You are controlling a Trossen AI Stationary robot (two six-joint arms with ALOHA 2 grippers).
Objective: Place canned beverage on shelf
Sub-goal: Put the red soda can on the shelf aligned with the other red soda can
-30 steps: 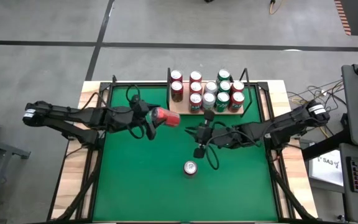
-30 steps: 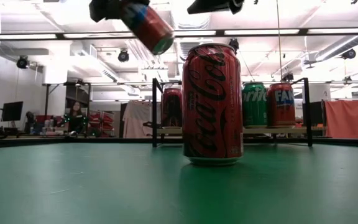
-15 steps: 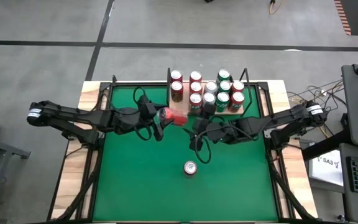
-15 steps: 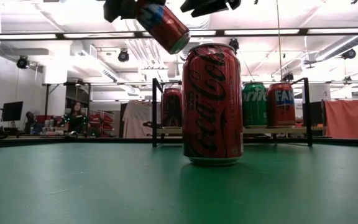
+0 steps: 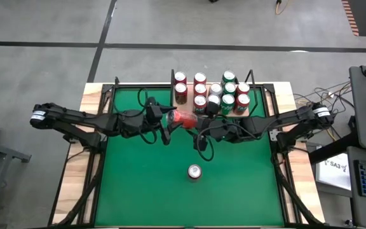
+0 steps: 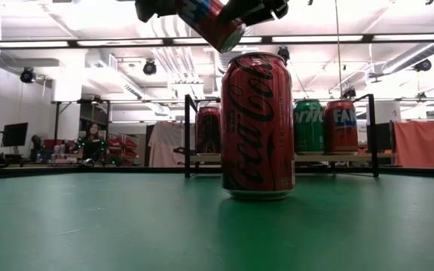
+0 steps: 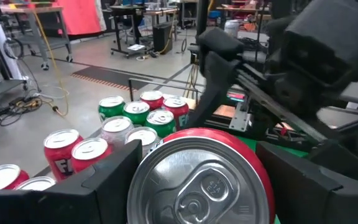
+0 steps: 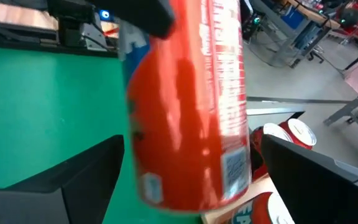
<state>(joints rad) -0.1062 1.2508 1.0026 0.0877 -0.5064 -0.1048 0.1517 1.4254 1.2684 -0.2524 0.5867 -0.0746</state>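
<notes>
Seen from overhead, a green felt bench (image 5: 145, 178) with two dark arms reaching in from either side and meeting near its far middle. Held off the bench in the left gripper (image 5: 168, 122), a red canned beverage (image 5: 185, 119) lying on its side, jaws clenched on its body. In the left wrist view the silver top of this can (image 7: 199, 182) fills the lower frame, its sides flanked by the dark fingers (image 7: 107, 180). Right gripper (image 5: 201, 124) just beside the can's far end, jaws spread wide and released, standing either side of the can in the right wrist view (image 8: 188, 106); contact not possible to make out. At the bench's far edge, the shelf (image 5: 178, 119), a light wood board with black uprights, mostly covered by upright red, green and silver cans (image 5: 221, 94) and partly hidden by the grippers. Alone on the near felt, one upright red can (image 5: 194, 172). From bench height that can (image 6: 257, 126) looms large, hiding part of the shelf behind it; held can (image 6: 215, 21) and both grippers cut off by the top edge. Far behind, a seated person (image 6: 92, 141), small and indistinct.
</notes>
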